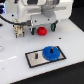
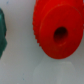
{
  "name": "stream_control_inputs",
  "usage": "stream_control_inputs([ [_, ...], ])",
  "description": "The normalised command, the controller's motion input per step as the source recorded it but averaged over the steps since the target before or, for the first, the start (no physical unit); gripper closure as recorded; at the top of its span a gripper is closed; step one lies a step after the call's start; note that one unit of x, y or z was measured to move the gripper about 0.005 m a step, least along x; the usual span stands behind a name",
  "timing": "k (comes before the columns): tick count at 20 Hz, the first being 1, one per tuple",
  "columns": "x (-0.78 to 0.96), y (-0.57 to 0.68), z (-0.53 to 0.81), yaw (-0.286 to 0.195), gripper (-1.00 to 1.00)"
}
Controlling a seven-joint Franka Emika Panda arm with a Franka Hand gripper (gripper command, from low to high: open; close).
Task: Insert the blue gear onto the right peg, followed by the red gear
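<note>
On the white counter [image 1: 12, 70], reading across the exterior view from its left, a grey plate [image 1: 35, 56] with a black border lies flat; a thin dark pin [image 1: 38, 54] stands free toward its left end, and the blue gear [image 1: 50, 53] sits flat toward its right end, apparently already seated over the right peg, which shows through its centre hole. So the first half of the job looks done, and the second is still open. Behind the plate and well apart from it, the red gear [image 1: 42, 31] sits at the tool [image 1: 42, 30], not yet over the blue one. The wrist view fills with the red gear [image 2: 56, 31], centre hole facing the camera. Whether the tool is clenched on it or only around it, I cannot tell; the fingertips are not distinct.
</note>
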Motion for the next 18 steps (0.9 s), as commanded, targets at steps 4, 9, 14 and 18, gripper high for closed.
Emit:
stream_control_inputs([
  [4,-0.09,0.0,-0.03,0.0,1.0],
  [9,-0.1,-0.01,-0.06,0.0,1.0],
  [14,0.01,0.0,0.05,0.0,1.0],
  [18,0.06,-0.02,0.41,0.0,1.0],
])
